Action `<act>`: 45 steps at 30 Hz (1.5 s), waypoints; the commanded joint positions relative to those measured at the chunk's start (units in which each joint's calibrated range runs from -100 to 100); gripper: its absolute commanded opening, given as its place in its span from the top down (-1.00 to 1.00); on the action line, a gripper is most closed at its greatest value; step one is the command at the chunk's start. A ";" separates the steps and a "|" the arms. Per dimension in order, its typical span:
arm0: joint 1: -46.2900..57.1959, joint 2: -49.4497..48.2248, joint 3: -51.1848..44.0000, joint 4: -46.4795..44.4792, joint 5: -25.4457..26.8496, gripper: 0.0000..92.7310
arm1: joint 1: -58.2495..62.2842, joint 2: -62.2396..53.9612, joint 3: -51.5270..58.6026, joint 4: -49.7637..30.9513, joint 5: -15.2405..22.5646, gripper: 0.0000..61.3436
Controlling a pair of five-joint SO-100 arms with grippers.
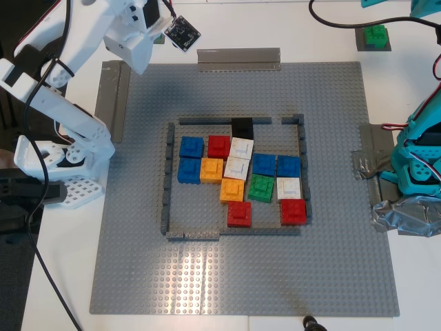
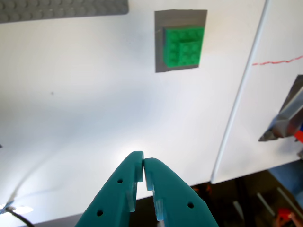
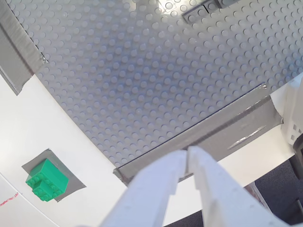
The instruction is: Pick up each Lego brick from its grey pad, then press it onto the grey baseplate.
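Observation:
A green Lego brick [image 2: 183, 46] sits on a grey pad [image 2: 182, 18] on the white table, ahead of my first gripper [image 2: 143, 160], whose teal jaws are shut and empty, well apart from the brick. This brick [image 1: 375, 34] and its pad [image 1: 360, 41] lie at the exterior view's top right. My second gripper [image 3: 186, 152], white, is shut and empty above a taped edge of the grey baseplate [image 3: 142, 71]. A second green brick [image 3: 46, 180] sits on its pad [image 3: 71, 184] beside that edge. The baseplate [image 1: 138, 241] takes up the middle of the exterior view.
Inside the dark grey frame [image 1: 167, 179] are several red, blue, orange and white bricks, one green brick [image 1: 260, 187] and a black one [image 1: 242, 127]. Grey tape strips [image 1: 110, 96] hold the plate's edges. The teal arm's base [image 1: 417, 158] stands at the exterior view's right, the white arm's base [image 1: 65, 165] at its left.

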 commanded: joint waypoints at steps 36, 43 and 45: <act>-1.15 1.83 2.44 -4.40 0.33 1.00 | -11.66 20.88 -25.38 -17.39 9.52 0.99; -0.35 10.41 2.35 -13.67 0.38 1.00 | -16.81 34.09 -44.35 -11.69 9.62 0.99; 0.01 11.10 1.81 -14.16 0.38 1.00 | -17.61 35.98 -46.42 -12.99 9.13 0.99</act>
